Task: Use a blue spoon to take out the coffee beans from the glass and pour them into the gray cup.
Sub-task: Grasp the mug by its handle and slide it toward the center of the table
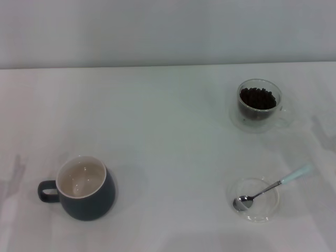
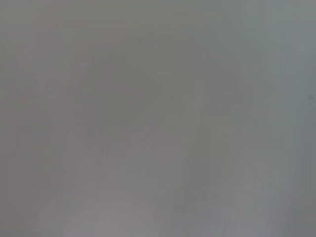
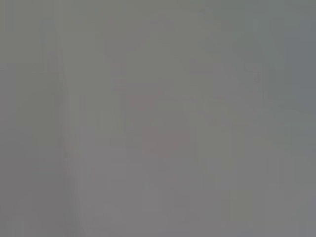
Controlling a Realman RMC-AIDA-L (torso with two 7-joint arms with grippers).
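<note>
While neither gripper appears in the head view, and both wrist views show only a featureless gray field, the state of the left and right grippers cannot be told. On the white table (image 1: 168,131), the rounded dark blue-gray cup (image 1: 84,189) stands upright at the near left, handle pointing left, cream interior showing. The small clear double-walled glass (image 1: 258,105) stands at the far right, holding the dark brown coffee beans (image 1: 257,98). Nearer on the right, the blue spoon (image 1: 273,186) lies with its metal bowl in a flat shallow clear dish (image 1: 255,199), its pale handle projecting over the rim toward the far right.
</note>
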